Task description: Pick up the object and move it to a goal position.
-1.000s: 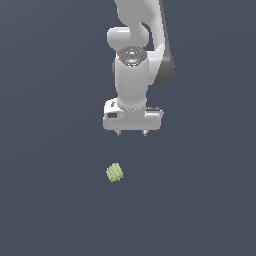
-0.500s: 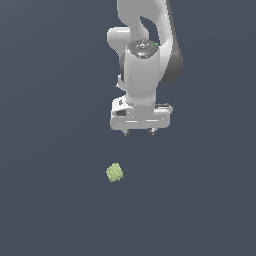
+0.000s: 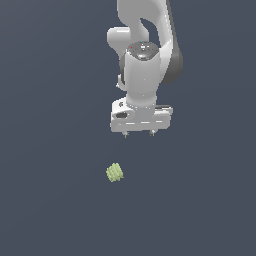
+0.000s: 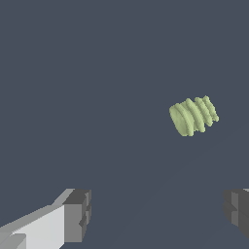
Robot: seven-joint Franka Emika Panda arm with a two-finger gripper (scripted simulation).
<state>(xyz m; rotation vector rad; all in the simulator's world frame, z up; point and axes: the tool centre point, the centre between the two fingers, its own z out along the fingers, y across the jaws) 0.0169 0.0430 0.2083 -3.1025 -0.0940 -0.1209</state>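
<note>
A flat, uniform dark slate-blue surface (image 3: 55,210) fills both views, with no visible edge, seam or marking. The only thing lying on it is the object (image 3: 115,172), a small pale yellow-green ridged chunk resting on its side, with bare surface all around it. In the wrist view its ridges (image 4: 194,115) show as about five ribs, though the exact count is hard to tell.

No readable text, labels, brands, numbers or signs in either view.
</note>
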